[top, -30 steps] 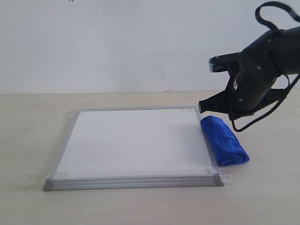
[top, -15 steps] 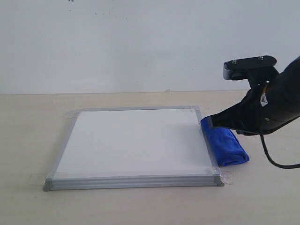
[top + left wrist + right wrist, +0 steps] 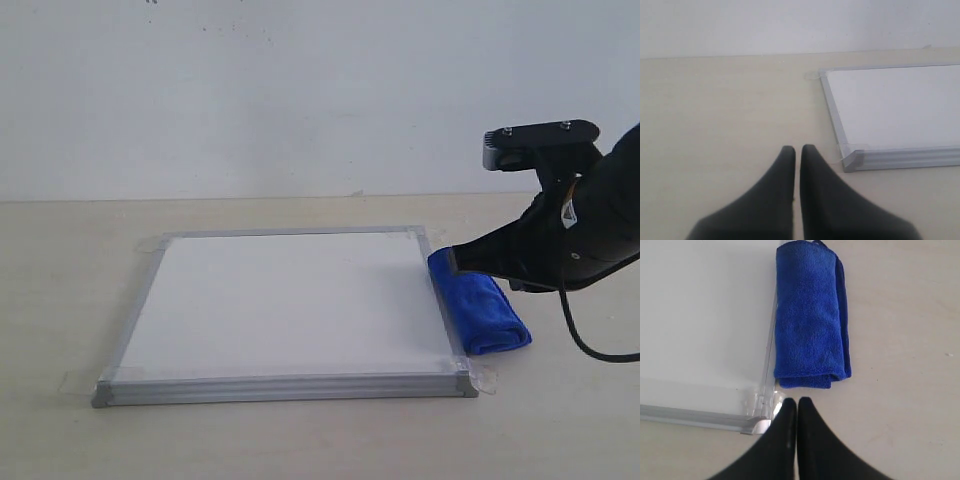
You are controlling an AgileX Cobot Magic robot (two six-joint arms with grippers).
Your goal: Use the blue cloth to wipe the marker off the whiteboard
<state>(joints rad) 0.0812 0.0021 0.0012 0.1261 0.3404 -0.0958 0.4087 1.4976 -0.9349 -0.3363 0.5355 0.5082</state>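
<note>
Plain lab setup: bare beige table (image 3: 300, 440) against blank white wall (image 3: 300, 90).

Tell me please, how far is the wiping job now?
Done, it seems: the whiteboard shows no red line in any view. In hand: nothing; the blue cloth lies on the table beside the board, and the right hand and left hand are shut and empty. Left: nothing visible.
</note>
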